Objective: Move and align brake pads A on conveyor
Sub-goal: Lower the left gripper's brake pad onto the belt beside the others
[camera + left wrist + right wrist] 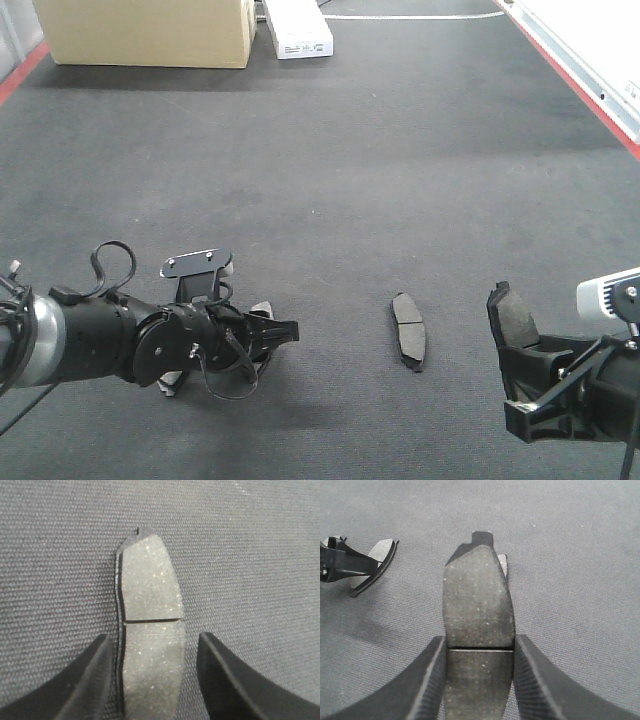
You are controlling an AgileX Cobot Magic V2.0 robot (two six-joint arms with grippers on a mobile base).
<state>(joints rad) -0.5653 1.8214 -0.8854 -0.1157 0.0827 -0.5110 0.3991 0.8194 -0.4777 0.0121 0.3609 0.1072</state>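
Both jaws clamp pads; conveyor (400, 150) ahead lies open.

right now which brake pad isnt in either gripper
The brake pad lying flat on the conveyor, midway between both arms, and another under the left arm; the other two sit between fingers.

The right gripper (479, 680) covers its brake pad's (479, 600) lower end; the frame's bottom edge cuts both.

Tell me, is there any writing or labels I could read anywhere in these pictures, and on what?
None can be read.
White box at the far end: dark print on its label, too small and blurred to read.
Cardboard box: no visible text.
Brake pads: no markings visible.
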